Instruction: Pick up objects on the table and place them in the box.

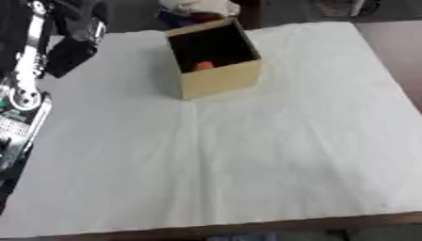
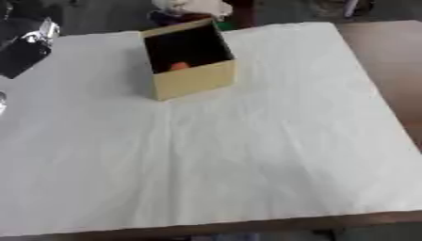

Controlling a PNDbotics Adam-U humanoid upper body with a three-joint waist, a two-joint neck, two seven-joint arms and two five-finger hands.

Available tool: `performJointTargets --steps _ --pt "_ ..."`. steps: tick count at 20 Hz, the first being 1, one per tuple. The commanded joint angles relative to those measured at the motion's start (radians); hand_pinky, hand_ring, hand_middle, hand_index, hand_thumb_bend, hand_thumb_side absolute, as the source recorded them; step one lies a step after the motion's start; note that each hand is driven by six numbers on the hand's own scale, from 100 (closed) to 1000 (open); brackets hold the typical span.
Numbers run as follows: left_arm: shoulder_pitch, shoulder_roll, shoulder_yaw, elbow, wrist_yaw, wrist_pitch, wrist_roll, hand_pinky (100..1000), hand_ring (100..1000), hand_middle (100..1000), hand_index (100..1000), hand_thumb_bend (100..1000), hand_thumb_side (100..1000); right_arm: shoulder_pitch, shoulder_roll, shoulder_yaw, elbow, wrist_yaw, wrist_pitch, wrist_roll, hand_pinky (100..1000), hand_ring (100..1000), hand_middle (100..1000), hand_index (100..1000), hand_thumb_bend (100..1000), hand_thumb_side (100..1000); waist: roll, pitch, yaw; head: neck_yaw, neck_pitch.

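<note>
An open cardboard box [image 1: 216, 81] stands on the white-covered table [image 1: 247, 155] at the far middle. Inside it, low against the near wall, lies a small orange thing [image 1: 204, 65]; the rest of the inside is dark. My left arm comes in along the left edge, silver joints below and a black part [image 1: 70, 52] raised above the table's far left corner, well left of the box. I take that black part for my left hand, and it touches nothing. My right hand shows in neither view. No loose object lies on the cloth.
The white cloth has shallow creases. Bare brown table [image 2: 395, 61] shows along the right side and the near edge. Behind the box, past the far edge, sits a bundle of white and dark cloth [image 1: 198, 9].
</note>
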Motion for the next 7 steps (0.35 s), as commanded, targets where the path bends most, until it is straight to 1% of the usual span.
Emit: performJointTargets --steps 1,7 --pt "-0.004 0.013 0.017 -0.005 -0.005 0.001 0.008 766 606 617 815 310 658 -0.007 -0.016 -0.009 -0.021 -0.001 0.001 -0.003 727 995 752 958 100 470 0.0 -0.013 0.0 -0.002 -0.008" --pt "0.0 0.01 0.018 -0.007 -0.01 0.002 0.01 767 606 616 815 310 658 -0.007 -0.018 -0.009 -0.021 -0.002 0.0 -0.002 728 995 751 957 100 470 0.0 -0.015 0.002 -0.001 -0.007"
